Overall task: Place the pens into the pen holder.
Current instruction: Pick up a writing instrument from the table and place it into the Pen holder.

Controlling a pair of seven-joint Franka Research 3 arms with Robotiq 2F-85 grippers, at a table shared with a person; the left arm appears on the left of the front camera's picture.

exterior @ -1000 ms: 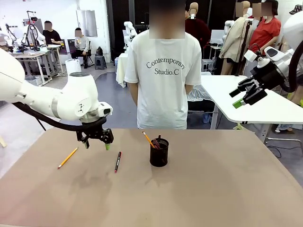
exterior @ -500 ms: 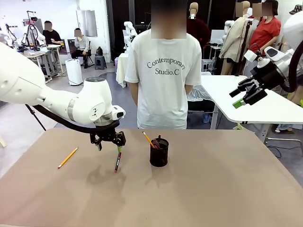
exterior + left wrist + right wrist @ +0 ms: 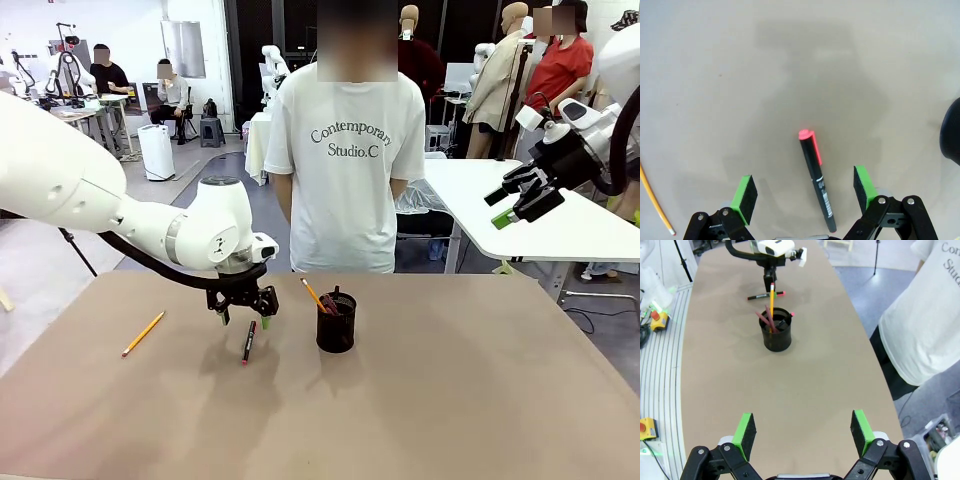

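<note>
A black pen with red ends (image 3: 247, 342) lies on the brown table, left of the black mesh pen holder (image 3: 336, 322). My left gripper (image 3: 244, 316) hangs open just above the pen's far end. In the left wrist view the pen (image 3: 817, 182) lies between the green pads (image 3: 745, 192), nearer the right one and untouched. A yellow pencil (image 3: 143, 333) rests farther left on the table. The holder (image 3: 776, 330) contains a yellow pencil (image 3: 772, 305) and a brownish-red one (image 3: 764, 320). My right gripper (image 3: 520, 205) is raised at the far right, open and empty.
A person in a white T-shirt (image 3: 345, 160) stands at the far side of the table (image 3: 450, 400). A white table (image 3: 540, 215) stands behind at the right. The holder's dark edge (image 3: 951, 130) shows at the right of the left wrist view.
My left arm has swung right, from between the yellow pencil and the pen to above the pen. The right arm has stayed still.
</note>
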